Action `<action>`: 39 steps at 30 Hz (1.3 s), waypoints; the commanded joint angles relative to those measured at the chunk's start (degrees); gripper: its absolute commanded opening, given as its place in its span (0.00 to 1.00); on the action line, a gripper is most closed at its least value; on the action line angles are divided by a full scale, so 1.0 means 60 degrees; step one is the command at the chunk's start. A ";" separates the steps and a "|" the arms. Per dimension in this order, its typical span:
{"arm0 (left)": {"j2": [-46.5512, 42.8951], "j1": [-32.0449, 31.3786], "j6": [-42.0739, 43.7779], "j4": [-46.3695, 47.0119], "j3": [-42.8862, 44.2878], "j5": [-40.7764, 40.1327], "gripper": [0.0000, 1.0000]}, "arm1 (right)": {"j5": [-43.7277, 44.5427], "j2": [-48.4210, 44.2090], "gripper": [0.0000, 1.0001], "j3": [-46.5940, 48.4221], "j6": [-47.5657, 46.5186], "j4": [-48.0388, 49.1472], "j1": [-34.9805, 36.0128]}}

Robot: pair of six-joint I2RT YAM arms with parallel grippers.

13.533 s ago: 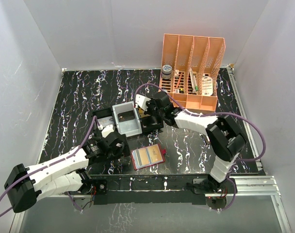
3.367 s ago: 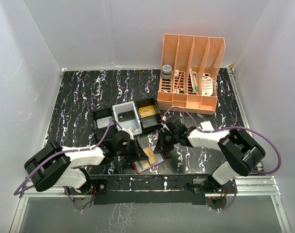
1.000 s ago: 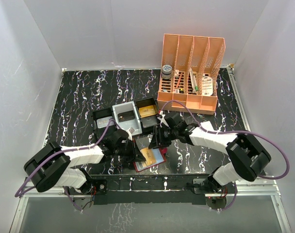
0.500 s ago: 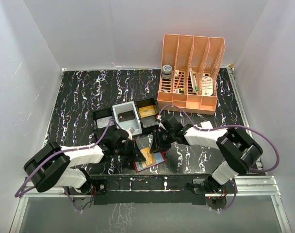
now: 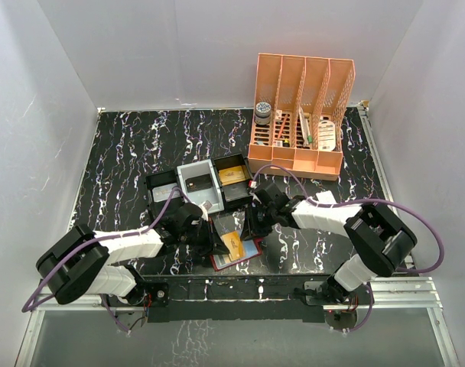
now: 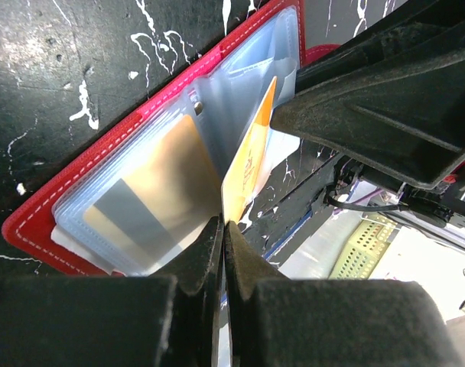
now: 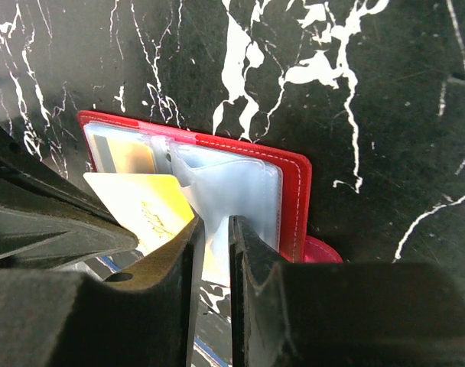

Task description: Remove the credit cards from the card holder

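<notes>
One red card holder (image 7: 295,199). Three credit cards: raised card (image 6: 248,164), sleeved card (image 6: 152,195), tray card (image 5: 232,175). Two black trays (image 5: 160,200), one orange rack (image 5: 301,84), and two claws, left claw (image 6: 223,222) and right claw (image 7: 212,229).

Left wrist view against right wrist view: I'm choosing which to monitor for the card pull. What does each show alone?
Left wrist only: the left fingers pinching the orange card at its lower edge. Right wrist only: the right fingers slightly apart over a clear sleeve. Both: the red card holder, a red tab at its side, that tilted-up card, and a striped card in its sleeve.
</notes>
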 commanded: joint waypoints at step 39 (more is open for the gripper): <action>-0.1994 0.0042 0.0151 -0.2215 0.0354 -0.1146 0.00 | 0.0348 -0.1072 0.37 -0.0098 0.0734 0.0888 0.0100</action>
